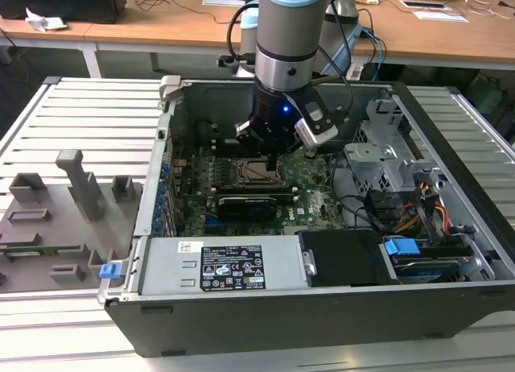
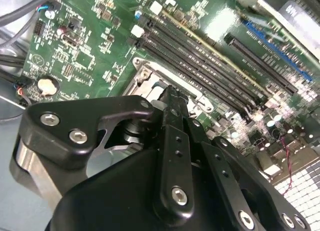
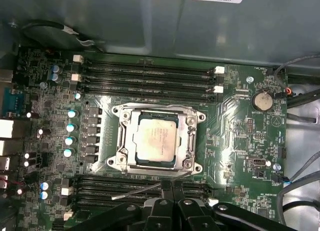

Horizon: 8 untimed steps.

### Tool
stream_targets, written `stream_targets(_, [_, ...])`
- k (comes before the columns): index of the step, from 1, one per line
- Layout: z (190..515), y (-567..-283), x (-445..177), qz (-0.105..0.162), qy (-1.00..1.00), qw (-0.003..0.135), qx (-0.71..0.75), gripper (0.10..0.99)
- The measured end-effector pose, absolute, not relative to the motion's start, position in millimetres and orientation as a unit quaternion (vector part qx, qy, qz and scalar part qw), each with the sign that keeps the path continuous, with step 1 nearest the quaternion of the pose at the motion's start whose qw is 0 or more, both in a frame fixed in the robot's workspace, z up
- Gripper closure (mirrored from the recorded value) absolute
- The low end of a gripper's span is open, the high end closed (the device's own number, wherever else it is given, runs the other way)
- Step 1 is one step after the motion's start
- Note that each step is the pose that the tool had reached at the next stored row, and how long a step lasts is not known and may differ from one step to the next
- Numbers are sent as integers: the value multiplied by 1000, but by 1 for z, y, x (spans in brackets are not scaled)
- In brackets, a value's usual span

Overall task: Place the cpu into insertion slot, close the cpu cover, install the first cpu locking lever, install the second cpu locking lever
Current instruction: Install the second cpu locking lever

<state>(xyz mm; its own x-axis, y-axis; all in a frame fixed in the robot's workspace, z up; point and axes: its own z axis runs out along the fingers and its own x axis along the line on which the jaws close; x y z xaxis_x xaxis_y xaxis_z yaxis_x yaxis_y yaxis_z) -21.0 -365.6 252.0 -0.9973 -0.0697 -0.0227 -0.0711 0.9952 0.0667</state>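
Observation:
The cpu [image 3: 155, 140], silver-grey on top, lies in the insertion slot [image 3: 118, 156] on the green board. The cpu cover [image 3: 159, 111] is down flat around it, with the chip showing through its window. A thin metal locking lever [image 3: 135, 191] sticks out beside the socket, angled away from it, and its end reaches past my fingertips. My gripper [image 3: 170, 185] is shut, with its tips just off the socket's edge. In the second wrist view the closed fingers [image 2: 172, 103] stand over the socket's rim [image 2: 150, 73]. In the exterior view the gripper [image 1: 273, 159] hovers just above the socket [image 1: 257, 172].
Rows of black memory slots [image 3: 145, 76] run on both sides of the socket. A black expansion card [image 1: 251, 203] sits on the board. The open computer case has a power supply [image 1: 229, 267] along its near side, and drive cages [image 1: 378, 155] and loose cables [image 1: 426, 211] at the exterior view's right.

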Motion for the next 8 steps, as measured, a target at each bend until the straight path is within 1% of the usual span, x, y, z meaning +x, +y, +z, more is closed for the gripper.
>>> stream_targets(8, [245, -369, -27, 37, 999, 9, -34, 980])
